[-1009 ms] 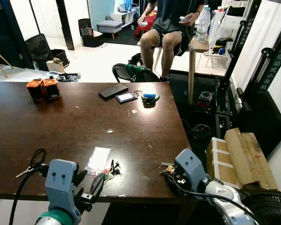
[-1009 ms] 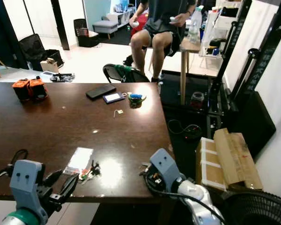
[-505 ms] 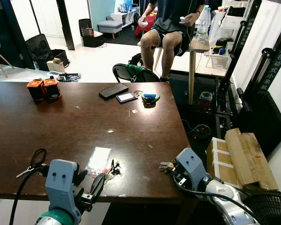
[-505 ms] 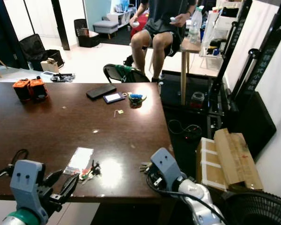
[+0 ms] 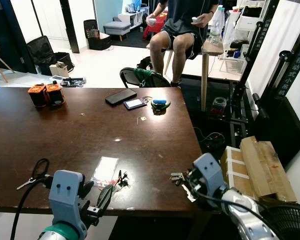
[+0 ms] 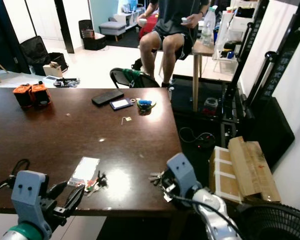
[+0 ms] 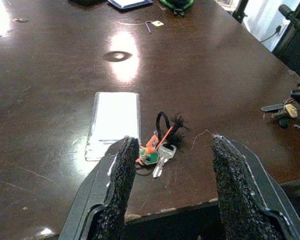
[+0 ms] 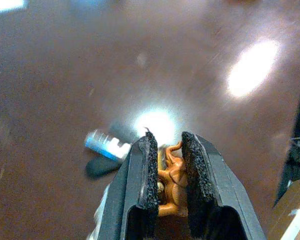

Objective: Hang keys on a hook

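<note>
Right gripper [image 8: 166, 187] is pinching something orange between its nearly closed fingers [image 8: 196, 170]; the wrist camera shows the orange piece squeezed between the black pads, most likely a tag or charm on a bunch of keys [image 5: 177, 176]. From the head cameras this gripper sits at the right-hand near edge of the dark wooden table [image 5: 90, 130], with the keys fanning out just beside its tip on the tabletop. Gripping the tag rather than the flat keys is probably the easier hold, since the keys lie flush against the wood.

Left gripper [image 7: 172, 150] hovers at the near edge with its fingers spread wide apart, holding nothing. Its wrist camera looks down on a second bunch of keys [image 7: 160, 147] with a green and orange tag and a black loop, lying just beside a clear plastic sleeve [image 7: 114, 120].

The head views give the wider room: two orange objects [image 5: 46, 94] at the far left of the table, a phone [image 5: 121, 96] and a small device [image 5: 135, 103] near the far edge, and a seated person [image 5: 182, 30] beyond. No hook can be made out in any picture, so the hanging step looks some way off. The right wrist picture is blurred, so only a blue and white patch [image 8: 106, 145] is readable on the wood.
</note>
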